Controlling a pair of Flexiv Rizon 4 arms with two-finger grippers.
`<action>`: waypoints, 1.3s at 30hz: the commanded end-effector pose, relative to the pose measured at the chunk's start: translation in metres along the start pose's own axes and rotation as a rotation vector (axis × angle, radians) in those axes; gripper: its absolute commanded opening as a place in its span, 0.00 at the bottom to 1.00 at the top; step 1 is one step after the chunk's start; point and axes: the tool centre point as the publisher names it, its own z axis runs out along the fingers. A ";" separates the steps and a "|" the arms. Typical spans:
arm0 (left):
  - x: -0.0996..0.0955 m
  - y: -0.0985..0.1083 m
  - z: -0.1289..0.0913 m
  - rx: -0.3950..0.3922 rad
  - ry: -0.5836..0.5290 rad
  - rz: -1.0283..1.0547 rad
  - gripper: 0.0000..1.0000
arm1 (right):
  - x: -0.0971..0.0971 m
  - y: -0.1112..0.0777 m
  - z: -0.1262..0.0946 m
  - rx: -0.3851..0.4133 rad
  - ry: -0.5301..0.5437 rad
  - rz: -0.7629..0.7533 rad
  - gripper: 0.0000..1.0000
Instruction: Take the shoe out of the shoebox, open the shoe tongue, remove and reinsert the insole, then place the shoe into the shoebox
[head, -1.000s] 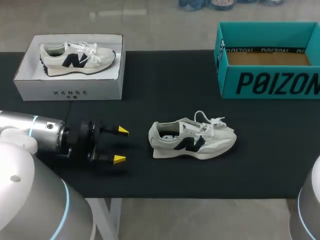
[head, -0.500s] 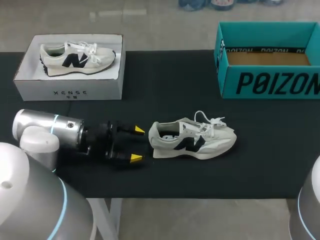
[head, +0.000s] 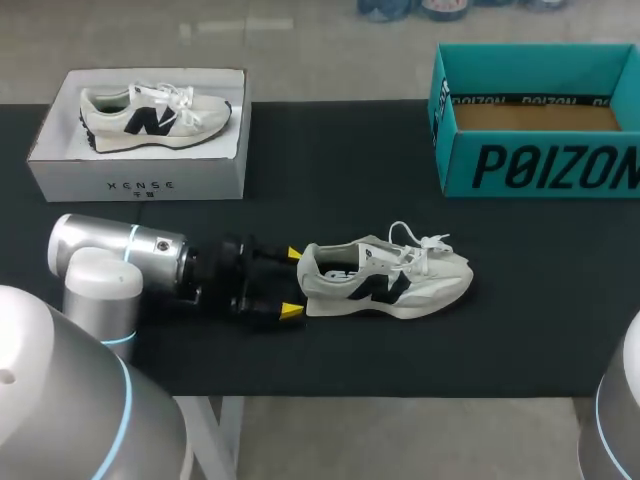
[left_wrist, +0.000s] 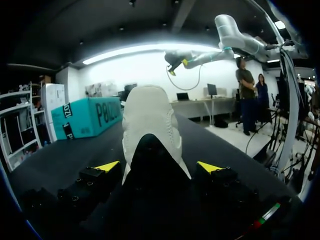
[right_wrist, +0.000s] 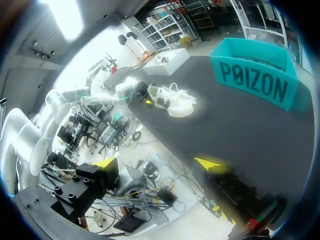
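The left claw (head: 293, 283) stands wide astride the heel of the shoe (head: 385, 279) on the counter (head: 300, 200). Only its own wrist view shows the right claw (right_wrist: 158, 163), likewise spread wide.

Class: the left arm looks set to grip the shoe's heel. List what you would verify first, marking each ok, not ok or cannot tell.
1. Shoe upright on the table: ok.
2. Left gripper open: ok.
3. Heel lined up between its fingers: ok.
4. Both fingers touching the heel: cannot tell.
5. Right gripper open, away from the shoe: ok.
6. Teal box empty: ok.
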 end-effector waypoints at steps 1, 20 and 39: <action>-0.001 0.004 0.007 0.002 -0.008 -0.003 1.00 | 0.008 -0.005 0.001 -0.009 -0.270 0.000 1.00; -0.001 0.007 0.024 -0.011 -0.047 -0.021 1.00 | 0.008 -0.005 0.001 -0.009 -0.270 0.000 1.00; -0.004 0.011 0.027 -0.044 -0.100 -0.035 0.00 | 0.008 -0.005 0.001 -0.009 -0.270 0.000 1.00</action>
